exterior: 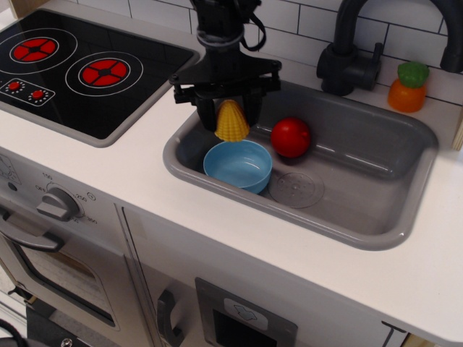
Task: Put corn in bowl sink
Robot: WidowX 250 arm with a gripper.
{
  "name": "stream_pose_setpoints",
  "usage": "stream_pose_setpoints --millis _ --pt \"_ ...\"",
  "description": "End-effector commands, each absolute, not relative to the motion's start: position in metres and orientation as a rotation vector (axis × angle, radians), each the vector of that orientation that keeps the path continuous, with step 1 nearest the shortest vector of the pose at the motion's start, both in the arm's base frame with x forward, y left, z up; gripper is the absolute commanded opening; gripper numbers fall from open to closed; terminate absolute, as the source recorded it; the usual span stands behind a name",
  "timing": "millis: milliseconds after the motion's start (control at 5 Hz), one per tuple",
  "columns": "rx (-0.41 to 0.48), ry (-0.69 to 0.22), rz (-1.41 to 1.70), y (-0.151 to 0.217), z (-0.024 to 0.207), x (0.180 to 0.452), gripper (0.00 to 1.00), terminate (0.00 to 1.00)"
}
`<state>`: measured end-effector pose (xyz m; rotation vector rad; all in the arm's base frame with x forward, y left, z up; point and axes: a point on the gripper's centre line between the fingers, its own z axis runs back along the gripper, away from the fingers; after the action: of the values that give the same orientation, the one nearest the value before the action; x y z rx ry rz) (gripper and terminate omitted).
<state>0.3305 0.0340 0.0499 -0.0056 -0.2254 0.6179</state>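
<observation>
My black gripper is shut on the yellow toy corn, a ridged cone held point up between the fingers. It hangs just above the far left rim of the light blue bowl. The bowl sits empty in the left part of the grey sink. The corn does not touch the bowl.
A red ball lies in the sink right of the bowl, beside the round drain disc. A black faucet and an orange-and-green toy vegetable stand behind the sink. A black stove top is at the left.
</observation>
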Motion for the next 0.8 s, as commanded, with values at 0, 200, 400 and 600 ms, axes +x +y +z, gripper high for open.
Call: stream_pose_setpoints --millis 0,200,400,600 --pt "0.022 -0.253 0.608 0.0340 0.0393 0.3335 0.00 0.00" --pt "0.040 -0.260 0.615 0.0365 0.0327 0.3331 0.00 0.00" --pt "0.040 -0.245 0.612 0.0353 0.0317 0.3330 0.00 0.00" --pt "0.050 -0.248 0.617 0.0326 0.0322 0.3333 1.00 0.00"
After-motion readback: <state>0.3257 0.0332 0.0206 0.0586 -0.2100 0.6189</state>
